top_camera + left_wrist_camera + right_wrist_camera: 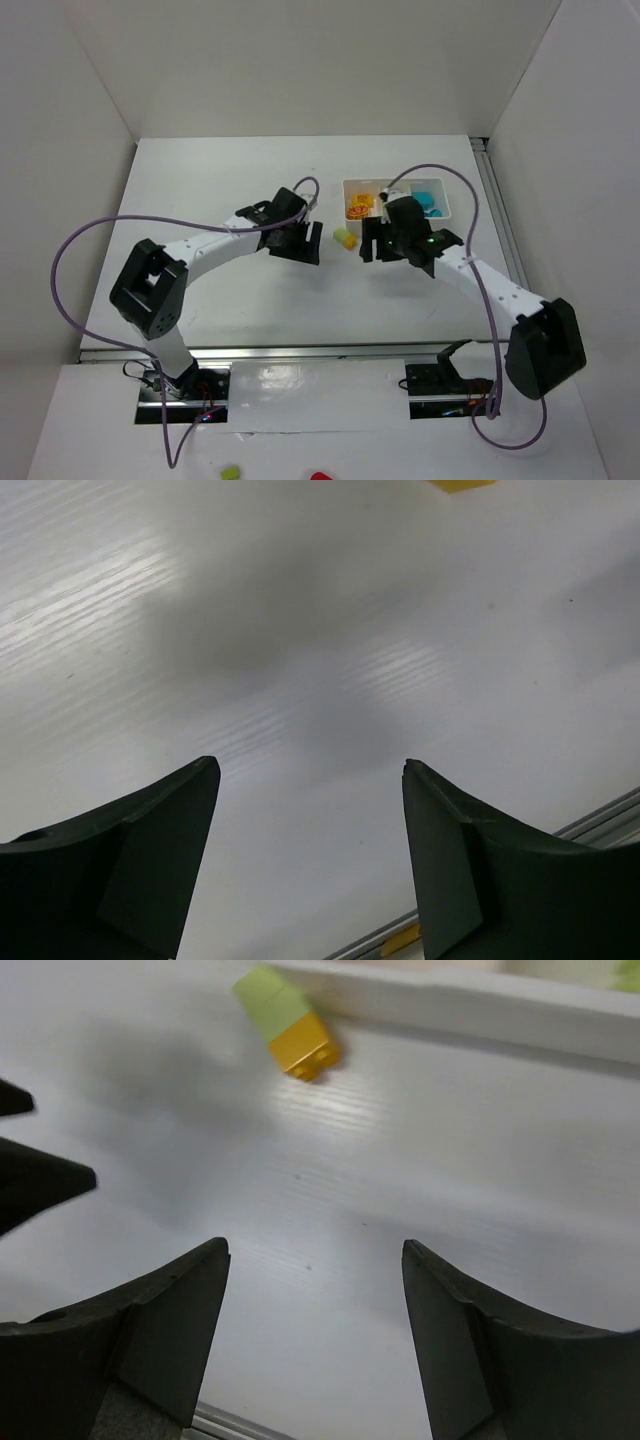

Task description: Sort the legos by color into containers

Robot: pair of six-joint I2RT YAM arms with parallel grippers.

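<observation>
Brick, half green and half yellow, lies on the white surface just beside the outside wall of the tray. It is out in front of the right fingers and a bit to the left, not between them. The right fingers are apart and hold nothing. The left fingers are apart too, with only bare surface between them.
</observation>
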